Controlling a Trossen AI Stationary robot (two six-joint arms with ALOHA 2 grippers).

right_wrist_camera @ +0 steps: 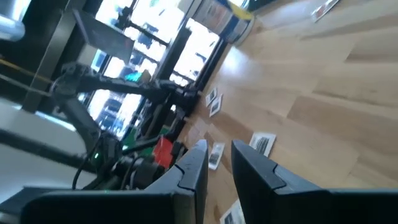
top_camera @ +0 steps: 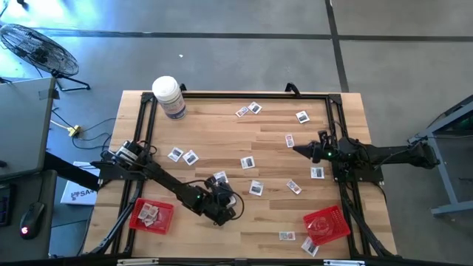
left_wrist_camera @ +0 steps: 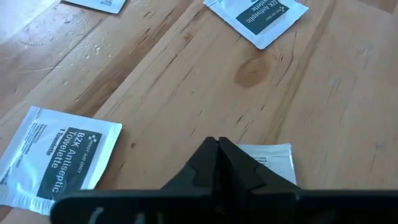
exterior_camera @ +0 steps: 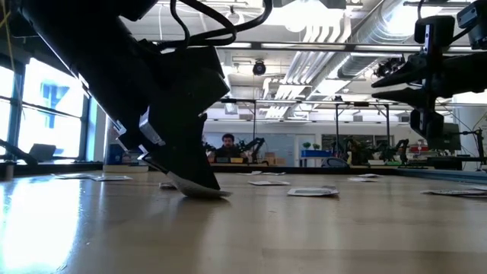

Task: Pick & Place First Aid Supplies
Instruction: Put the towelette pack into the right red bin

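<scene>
Several small white packets lie scattered flat on the wooden table, such as one near the middle [top_camera: 247, 162] and one far back [top_camera: 301, 117]. My left gripper [top_camera: 225, 207] is down at the table near its front, shut, with its tips at one packet [left_wrist_camera: 273, 163]. That packet is tilted and bent at the tips in the low view [exterior_camera: 205, 192]. Two more packets [left_wrist_camera: 59, 158] [left_wrist_camera: 258, 18] lie close by. My right gripper [top_camera: 301, 150] hangs open and empty above the table's right half, and it also shows in its own wrist view [right_wrist_camera: 217, 165]. My left gripper has its shut fingers [left_wrist_camera: 217, 149] on the near edge of the packet [left_wrist_camera: 249, 155], slanting down from the table's left. The fingers hide the place of contact, so I cannot tell whether it is a pinch or a press. The packet lies on the table.
A red tray [top_camera: 166, 218] holding a few packets stands at the front left, and another [top_camera: 336, 216] at the front right. A large white bottle [top_camera: 168, 96] stands at the far left. A black frame [top_camera: 222, 96] runs along the table's edges. A person [exterior_camera: 227, 144] sits in the room behind.
</scene>
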